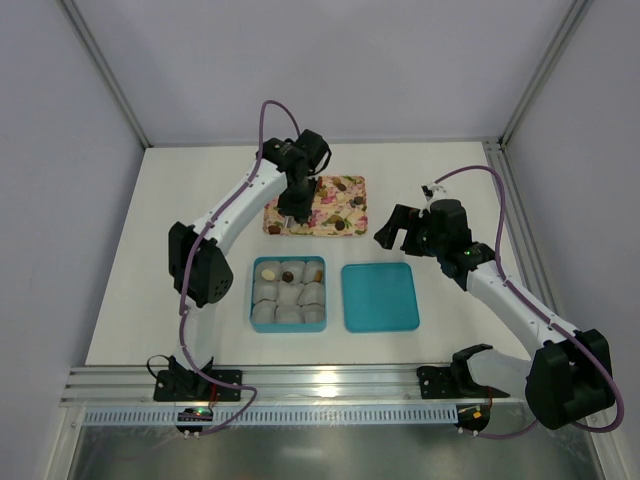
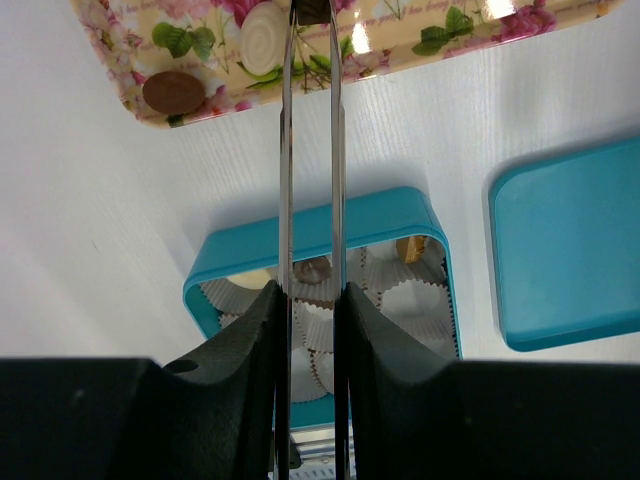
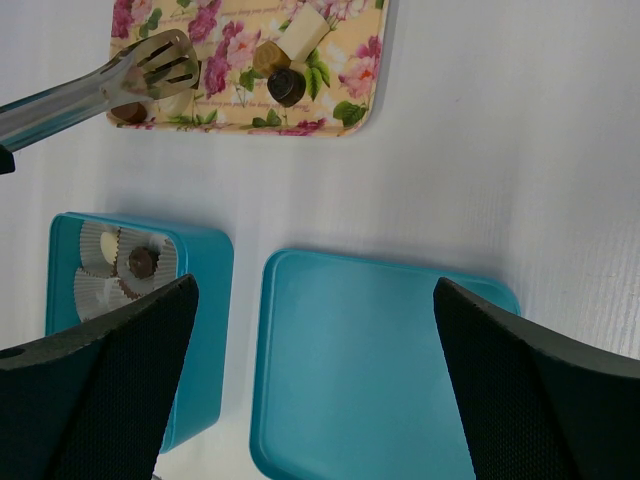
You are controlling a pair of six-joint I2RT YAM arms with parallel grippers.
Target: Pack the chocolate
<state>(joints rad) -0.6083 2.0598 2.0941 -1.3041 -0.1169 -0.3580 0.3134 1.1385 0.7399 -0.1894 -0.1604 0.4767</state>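
White table (image 1: 180, 190) carries floral tray (image 1: 325, 210), teal box (image 1: 288, 259) — and lid (image 1: 380, 297).

Bright, even light falls from above on the white table (image 1: 460, 200), and the shadows are soft and short. Glare sits on the metal rail (image 1: 320, 378) at the near edge and on the rim of the floral tray (image 2: 450, 45). The steel tongs (image 3: 100, 85) shine. The blue tin (image 2: 330, 225) throws a soft shadow toward the far edge.

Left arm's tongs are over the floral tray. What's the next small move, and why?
Probably lift slightly: the left gripper squeezes the tongs nearly shut, a dark chocolate sits between their tips over the tray, and the box has empty cups.
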